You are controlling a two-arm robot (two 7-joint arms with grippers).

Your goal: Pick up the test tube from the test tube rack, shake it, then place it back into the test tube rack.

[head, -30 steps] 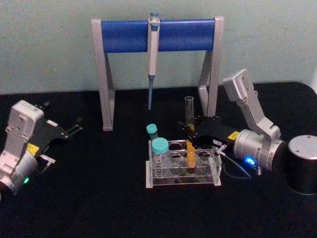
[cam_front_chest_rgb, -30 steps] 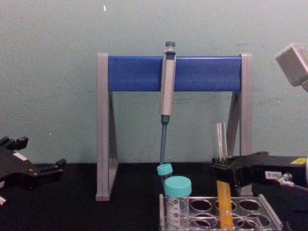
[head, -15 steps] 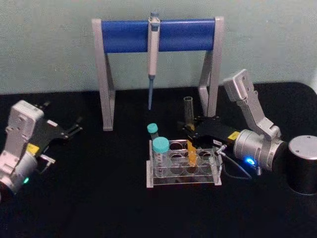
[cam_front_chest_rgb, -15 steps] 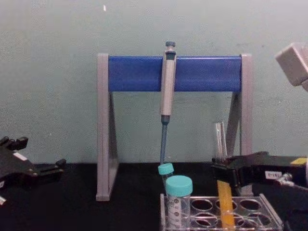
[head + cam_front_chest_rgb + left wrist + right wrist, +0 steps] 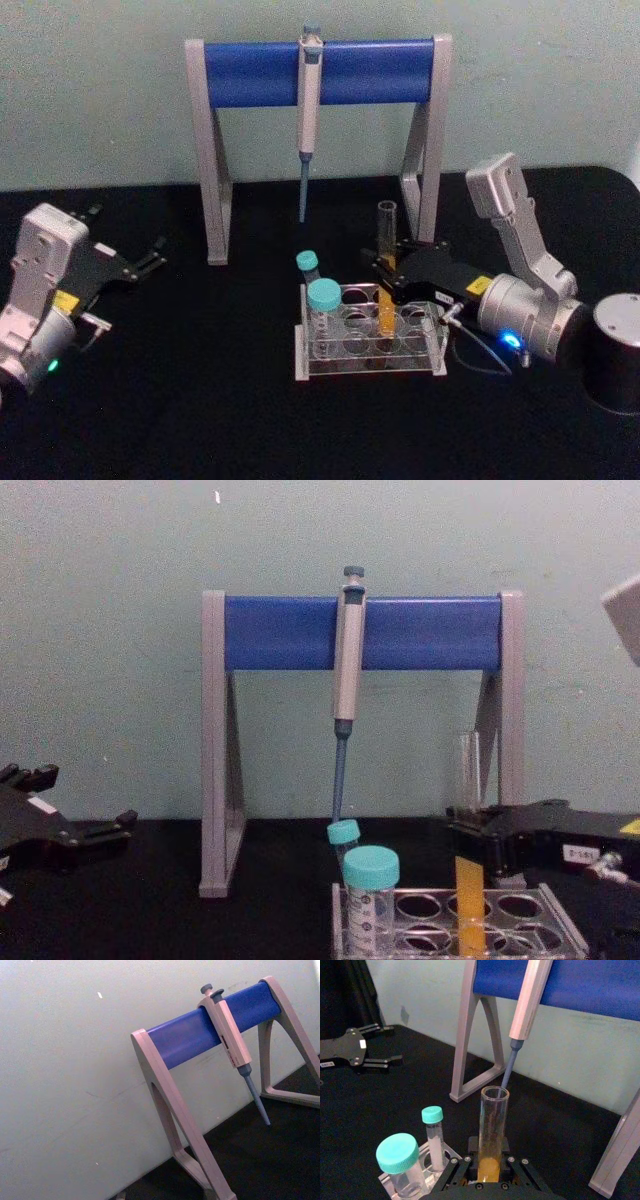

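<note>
The test tube (image 5: 384,225) stands upright, its orange-yellow lower half reaching down into a hole of the clear test tube rack (image 5: 340,362). My right gripper (image 5: 386,272) is shut on the tube just above the rack. From the chest, the tube (image 5: 468,765) rises out of the right gripper (image 5: 468,832) over the rack (image 5: 520,925). The right wrist view looks along the tube (image 5: 492,1120), with the black jaws of the right gripper (image 5: 489,1164) clamped around it. My left gripper (image 5: 128,232) is held open, far left above the table.
Two teal-capped tubes (image 5: 322,295) stand in the rack's left end. Behind it is the grey-and-blue pipette stand (image 5: 320,70) with a grey pipette (image 5: 308,120) hanging from it. A black cylinder (image 5: 615,350) sits at the far right. The table is black.
The right arm has shifted slightly right and toward me, carrying the tube with it. The tube leaned half a second ago and now stands upright. The left arm has not moved.
</note>
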